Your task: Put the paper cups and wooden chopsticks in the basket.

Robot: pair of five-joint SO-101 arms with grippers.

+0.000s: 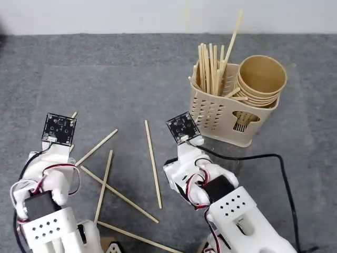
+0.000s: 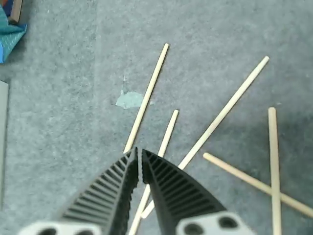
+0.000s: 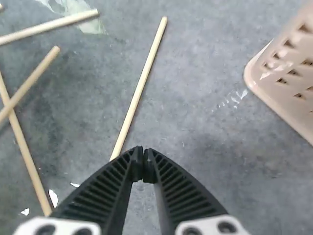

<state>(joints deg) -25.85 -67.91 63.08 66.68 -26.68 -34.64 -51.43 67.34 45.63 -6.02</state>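
**Cups in the basket, chopsticks strewn across the table**

We see the basket (image 1: pixel 231 118) standing upright at the far side of the grey table (image 1: pixel 131 68), on the right arm's side. A stack of paper cups (image 1: pixel 261 79) sits in one of its compartments. A bundle of chopsticks (image 1: pixel 209 68) stands on end in the compartment beside it, with one stick leaning out above the rest. Loose chopsticks (image 1: pixel 104 184) lie flat on the table around the two arms, several of them crossing one another near the left arm. One long chopstick (image 1: pixel 153 163) lies by itself between the arms, apart from the basket.

The left claw (image 2: pixel 138 157) points down at the table with its jaws drawn nearly together, leaving only a thin slit between them. Two of the loose chopsticks run under its tips, and we cannot tell whether it touches either. The right claw (image 3: pixel 143 165) is closed as well, its fingertips meeting. It hangs above bare table just beside the near end of the long chopstick, with a corner of the basket off to one side. A black cable (image 1: pixel 263 156) trails across the table in front of the basket.
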